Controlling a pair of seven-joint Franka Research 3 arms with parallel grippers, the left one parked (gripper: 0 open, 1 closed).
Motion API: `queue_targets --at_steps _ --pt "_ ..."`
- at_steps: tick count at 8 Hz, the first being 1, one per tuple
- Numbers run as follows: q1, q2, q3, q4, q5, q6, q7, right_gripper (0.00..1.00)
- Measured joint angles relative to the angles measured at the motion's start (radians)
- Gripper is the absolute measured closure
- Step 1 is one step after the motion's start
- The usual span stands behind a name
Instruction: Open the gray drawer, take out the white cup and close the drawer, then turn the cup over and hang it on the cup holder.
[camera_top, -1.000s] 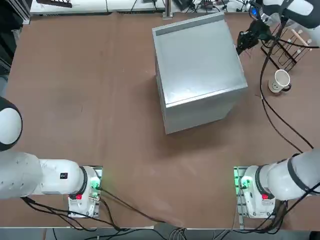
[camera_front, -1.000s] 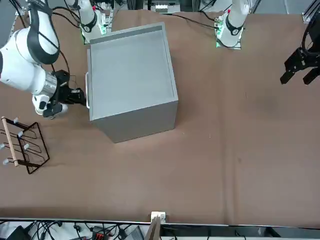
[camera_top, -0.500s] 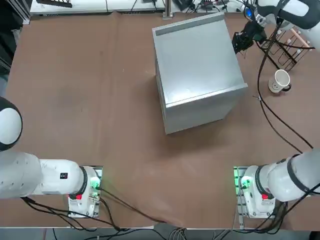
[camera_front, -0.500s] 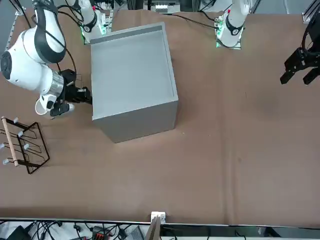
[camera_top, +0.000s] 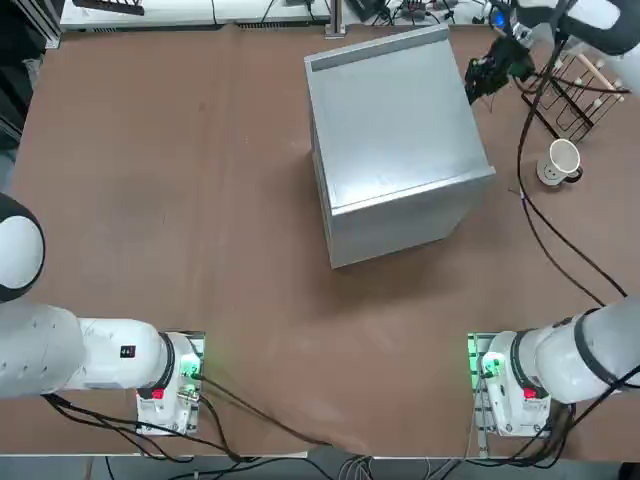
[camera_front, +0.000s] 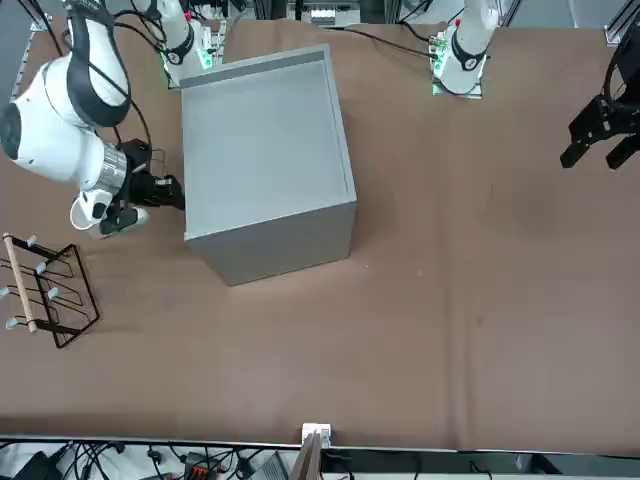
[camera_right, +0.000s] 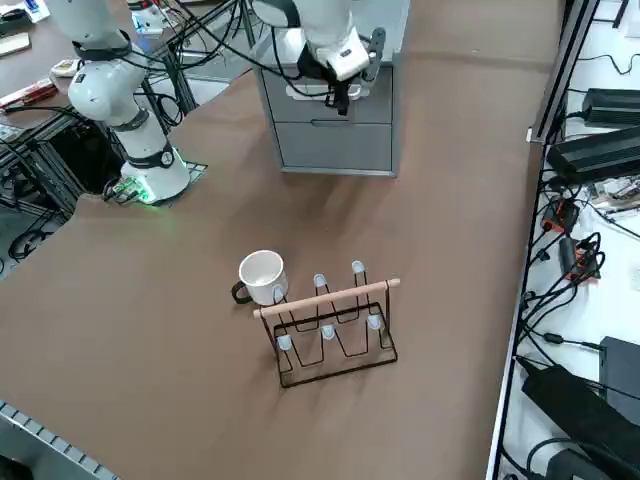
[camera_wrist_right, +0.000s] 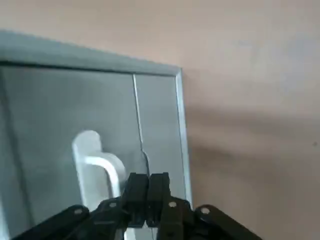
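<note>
From overhead, right gripper (camera_top: 487, 78) at the gray drawer (camera_top: 395, 140) front, white cup (camera_top: 561, 160) well off to its side; across the table, cup holder (camera_front: 42, 290) apart from it; on the wrist, fingers (camera_wrist_right: 136, 192) pressed together, gripping nothing, beside the handle (camera_wrist_right: 100, 167); drawer shut

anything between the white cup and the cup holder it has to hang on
Nothing visible does. The white cup stands upright on the table right beside the cup holder. The right gripper is away at the gray drawer.
</note>
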Motion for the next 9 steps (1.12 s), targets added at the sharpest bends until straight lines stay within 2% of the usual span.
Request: queue_targets --at_steps 2,4,6,8,9 --pt "-0.066 -0.014 -0.006 0.155 -0.167 -0.177 -0.031 0.94" --pt "-0.205 -0.026 -0.016 0.222 -0.223 -0.278 -0.232 0.89" --pt "-0.353 -0.015 -0.023 0.204 -0.266 -0.272 -0.503 0.85" --pt "-0.464 -0.004 -0.025 0.138 -0.287 -0.196 -0.708 0.76" --pt "-0.523 -0.004 -0.025 0.093 -0.287 -0.148 -0.804 0.6"
